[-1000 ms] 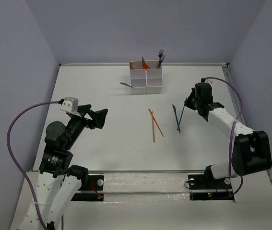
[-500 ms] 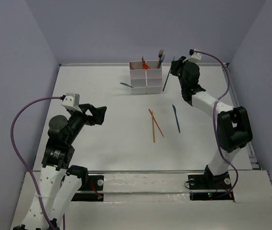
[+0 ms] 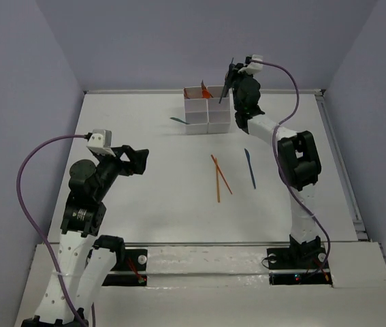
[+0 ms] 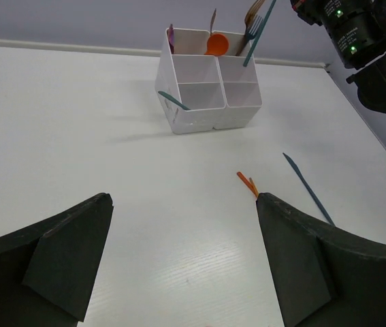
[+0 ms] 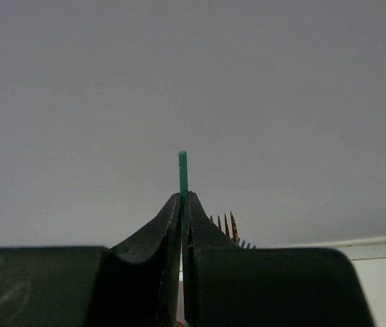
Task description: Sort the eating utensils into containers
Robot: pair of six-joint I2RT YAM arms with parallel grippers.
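Note:
The white containers (image 3: 207, 112) stand at the back of the table. An orange spoon (image 4: 216, 45), a copper fork (image 4: 252, 11) and a purple spoon (image 4: 171, 33) stand in the back boxes. My right gripper (image 3: 232, 73) is shut on a teal stick (image 5: 183, 170) and holds it upright over the back right box; the stick also shows in the left wrist view (image 4: 261, 30). Fork tines (image 5: 225, 223) show just behind the right gripper (image 5: 183, 199). A teal knife (image 3: 249, 168) and two orange sticks (image 3: 218, 177) lie mid-table. Another teal knife (image 3: 178, 120) leans at the containers' left side. My left gripper (image 3: 138, 161) is open and empty, well to the left.
The right arm (image 4: 356, 34) reaches over the back right of the table. Grey walls close the table at the back and sides. A rail (image 3: 213, 252) runs along the near edge between the arm bases.
My right gripper lifted one teal stick from the table's right and carried it back-left to above the containers. The left arm has hardly moved.

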